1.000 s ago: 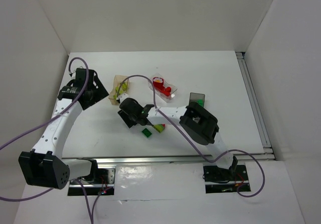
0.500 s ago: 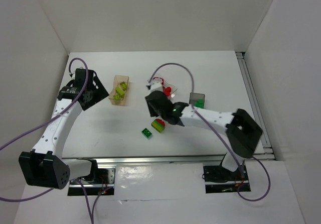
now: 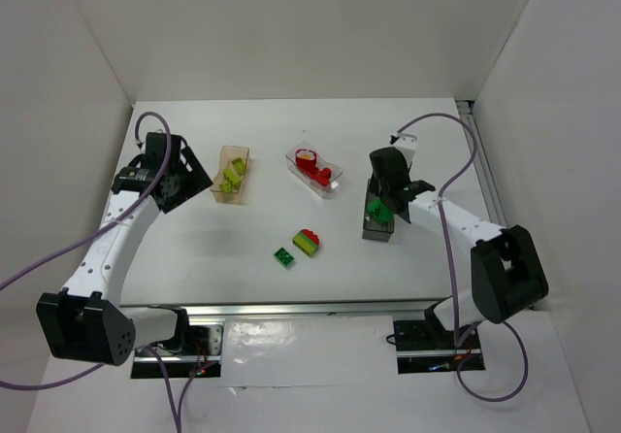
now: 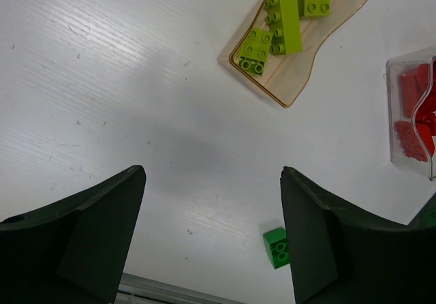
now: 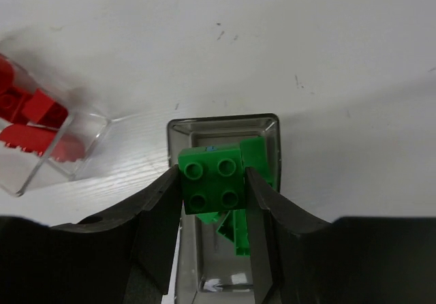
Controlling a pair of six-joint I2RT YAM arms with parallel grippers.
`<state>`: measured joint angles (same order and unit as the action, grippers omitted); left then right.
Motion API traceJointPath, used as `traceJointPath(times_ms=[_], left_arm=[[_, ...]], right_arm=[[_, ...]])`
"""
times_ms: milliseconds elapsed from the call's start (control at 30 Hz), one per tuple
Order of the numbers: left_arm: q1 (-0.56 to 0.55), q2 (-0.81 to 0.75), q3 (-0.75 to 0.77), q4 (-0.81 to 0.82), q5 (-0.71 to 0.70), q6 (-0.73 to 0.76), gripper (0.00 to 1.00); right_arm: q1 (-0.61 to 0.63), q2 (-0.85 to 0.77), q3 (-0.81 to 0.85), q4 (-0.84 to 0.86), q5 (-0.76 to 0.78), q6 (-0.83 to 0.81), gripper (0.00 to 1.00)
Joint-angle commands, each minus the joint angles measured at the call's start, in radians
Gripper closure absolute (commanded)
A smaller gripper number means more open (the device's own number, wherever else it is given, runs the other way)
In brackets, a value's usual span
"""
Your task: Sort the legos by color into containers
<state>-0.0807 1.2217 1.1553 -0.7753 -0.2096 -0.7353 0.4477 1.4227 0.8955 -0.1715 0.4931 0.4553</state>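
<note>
Right gripper (image 5: pixel 213 188) clamped on green brick (image 5: pixel 211 174), directly over dark tub (image 5: pixel 223 121); tub's long axis runs 12-to-6 in wrist view; left gripper (image 4: pixel 212 205) apart, far off at 9 o'clock.

On the counter (image 3: pixel 194 249), three tubs sit in a row: the left tub (image 3: pixel 236 153) holds loose bricks (image 3: pixel 231 178), the middle tub (image 3: pixel 335 175) holds a brick pile (image 3: pixel 312 168), and the right tub (image 3: pixel 379 233) lies beneath the right end effector (image 3: pixel 383 183), which grips one brick (image 5: pixel 212 180) above it; nearer the front, a single brick (image 3: pixel 284 257) lies just left of a stacked pair (image 3: pixel 308 243).
</note>
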Motion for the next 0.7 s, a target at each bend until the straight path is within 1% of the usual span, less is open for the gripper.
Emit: traceJointPath(times_ms=[0, 33, 67, 100, 167, 200, 233, 267, 300, 333, 433, 467, 500, 533, 567, 600, 633, 667], left_arm=[[0.006, -0.002, -0.008, 0.027, 0.009, 0.013, 0.12], [0.006, -0.002, -0.008, 0.027, 0.018, 0.013, 0.12], [0.006, -0.002, -0.008, 0.027, 0.018, 0.013, 0.12], [0.006, -0.002, -0.008, 0.027, 0.018, 0.013, 0.12], [0.006, -0.002, -0.008, 0.027, 0.018, 0.013, 0.12], [0.006, -0.002, -0.008, 0.027, 0.018, 0.013, 0.12], [0.006, -0.002, -0.008, 0.027, 0.018, 0.013, 0.12], [0.006, -0.002, -0.008, 0.027, 0.018, 0.013, 0.12], [0.006, -0.002, -0.008, 0.027, 0.018, 0.013, 0.12], [0.006, -0.002, -0.008, 0.027, 0.018, 0.013, 0.12], [0.006, 0.007, -0.008, 0.036, 0.027, 0.013, 0.12], [0.006, 0.007, -0.008, 0.036, 0.027, 0.013, 0.12], [0.006, 0.007, -0.008, 0.036, 0.027, 0.013, 0.12], [0.006, 0.007, 0.001, 0.036, 0.027, 0.013, 0.12], [0.006, 0.007, 0.001, 0.036, 0.027, 0.013, 0.12], [0.006, 0.007, 0.001, 0.036, 0.027, 0.013, 0.12], [0.006, 0.007, 0.001, 0.036, 0.027, 0.013, 0.12], [0.006, 0.007, 0.001, 0.036, 0.027, 0.013, 0.12]], right_arm=[[-0.039, 0.05, 0.032, 0.032, -0.008, -0.004, 0.52], [-0.04, 0.062, 0.045, 0.043, -0.017, -0.004, 0.5], [-0.04, 0.076, 0.054, 0.043, -0.018, -0.013, 0.42], [-0.049, 0.09, 0.075, 0.043, -0.018, -0.014, 0.38], [-0.049, 0.113, 0.088, 0.018, -0.018, -0.014, 0.34], [-0.049, 0.113, 0.1, 0.018, -0.018, -0.014, 0.28], [-0.049, 0.104, 0.1, 0.018, -0.018, -0.014, 0.25], [-0.037, 0.091, 0.1, 0.018, -0.018, -0.014, 0.24], [-0.027, 0.075, 0.089, 0.018, -0.018, -0.014, 0.24], [-0.006, 0.033, 0.076, 0.018, -0.018, -0.014, 0.26], [0.055, -0.046, 0.021, 0.046, -0.08, -0.024, 0.37], [0.115, -0.085, 0.007, 0.056, -0.108, -0.035, 0.42], [0.15, -0.096, -0.003, 0.069, -0.158, -0.047, 0.42], [0.19, -0.096, -0.012, 0.069, -0.177, -0.047, 0.42], [0.268, -0.076, -0.012, 0.069, -0.195, -0.065, 0.41], [0.307, -0.056, -0.001, 0.05, -0.23, -0.079, 0.37], [0.345, -0.004, 0.02, 0.037, -0.231, -0.093, 0.33], [0.423, 0.021, 0.029, 0.036, -0.246, -0.133, 0.29]])
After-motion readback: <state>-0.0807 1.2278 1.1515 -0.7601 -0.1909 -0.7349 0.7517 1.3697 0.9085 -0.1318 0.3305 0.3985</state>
